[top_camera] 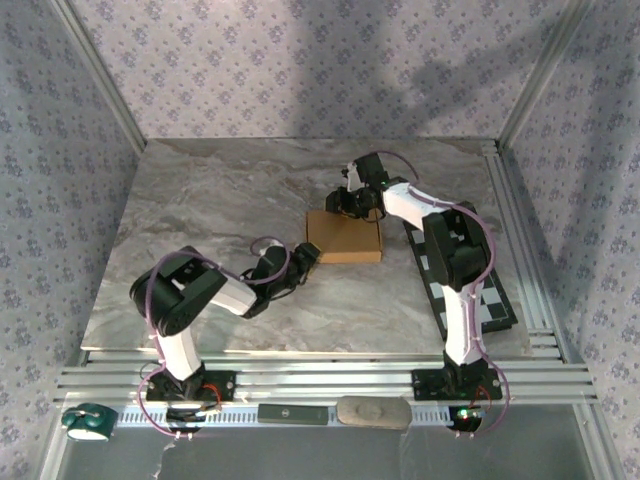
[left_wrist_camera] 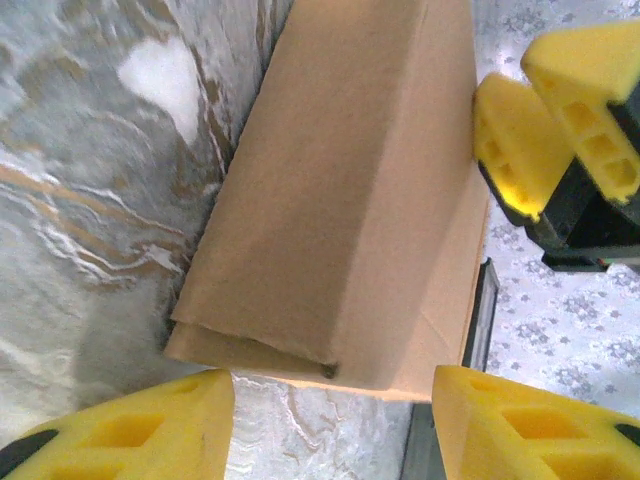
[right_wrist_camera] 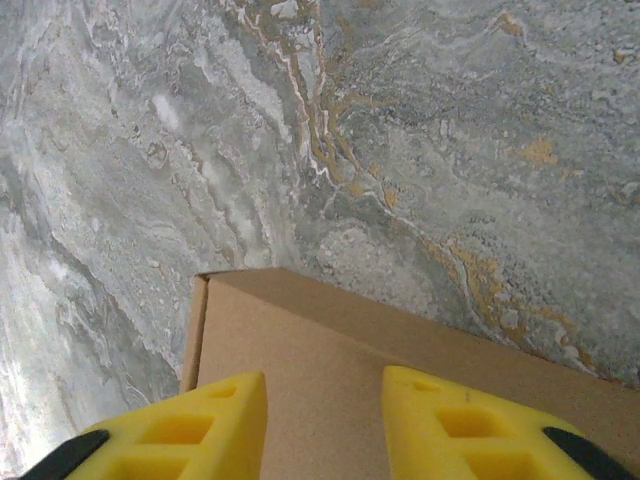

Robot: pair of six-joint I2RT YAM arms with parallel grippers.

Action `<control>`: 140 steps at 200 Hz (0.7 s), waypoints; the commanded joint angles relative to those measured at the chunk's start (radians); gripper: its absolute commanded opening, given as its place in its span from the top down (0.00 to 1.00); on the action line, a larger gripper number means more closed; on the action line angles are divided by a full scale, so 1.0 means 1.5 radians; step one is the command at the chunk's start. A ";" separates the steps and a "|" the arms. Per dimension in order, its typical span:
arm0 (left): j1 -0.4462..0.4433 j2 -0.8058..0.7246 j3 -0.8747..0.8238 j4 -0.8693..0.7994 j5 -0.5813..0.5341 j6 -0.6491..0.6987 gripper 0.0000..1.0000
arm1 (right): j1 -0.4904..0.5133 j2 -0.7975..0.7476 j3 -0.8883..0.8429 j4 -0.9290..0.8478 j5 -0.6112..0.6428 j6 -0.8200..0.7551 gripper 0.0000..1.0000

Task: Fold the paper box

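The paper box (top_camera: 345, 237) is a closed, shallow tan cardboard box lying on the marble table, just right of centre. My left gripper (top_camera: 305, 258) is low at the box's near-left corner. In the left wrist view it (left_wrist_camera: 330, 430) is open, and the box's end (left_wrist_camera: 350, 190) lies just beyond its yellow fingers (left_wrist_camera: 130, 430), apart from them. My right gripper (top_camera: 355, 205) is at the box's far edge. In the right wrist view it (right_wrist_camera: 325, 420) is open over the box's top face (right_wrist_camera: 400, 370). Its yellow fingers (left_wrist_camera: 560, 120) show at the upper right of the left wrist view.
A black-and-white checkered board (top_camera: 470, 285) lies right of the box, partly under the right arm. Patterned walls close in the table on three sides. Aluminium rails (top_camera: 320, 380) run along the near edge, with a black bar (top_camera: 292, 413) and a grey pad (top_camera: 372, 411) below them.
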 commanded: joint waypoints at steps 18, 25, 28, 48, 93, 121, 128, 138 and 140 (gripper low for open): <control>-0.006 -0.189 -0.003 -0.200 -0.056 0.107 0.21 | 0.003 -0.136 -0.068 -0.001 0.082 -0.018 0.53; -0.008 -0.228 -0.005 -0.231 -0.067 0.133 0.05 | 0.000 -0.168 -0.084 0.006 0.102 -0.023 0.52; -0.009 -0.246 -0.006 -0.245 -0.073 0.143 0.01 | -0.001 -0.183 -0.091 0.010 0.108 -0.026 0.51; -0.005 -0.354 -0.003 -0.347 -0.102 0.206 0.00 | -0.018 -0.284 -0.158 0.044 0.152 -0.041 0.47; 0.083 -0.512 0.039 -0.574 -0.067 0.357 0.00 | -0.077 -0.536 -0.376 0.093 0.337 -0.056 0.01; 0.157 -0.560 0.059 -0.696 -0.104 0.535 0.00 | -0.085 -0.741 -0.567 0.142 0.574 -0.076 0.01; 0.162 -0.569 0.062 -0.731 -0.163 0.561 0.00 | -0.082 -0.789 -0.606 0.139 0.639 -0.063 0.01; 0.163 -0.579 0.056 -0.759 -0.264 0.584 0.00 | -0.086 -0.831 -0.652 0.133 0.741 -0.023 0.01; 0.163 -0.580 0.054 -0.762 -0.286 0.585 0.00 | -0.087 -0.834 -0.656 0.135 0.747 -0.022 0.01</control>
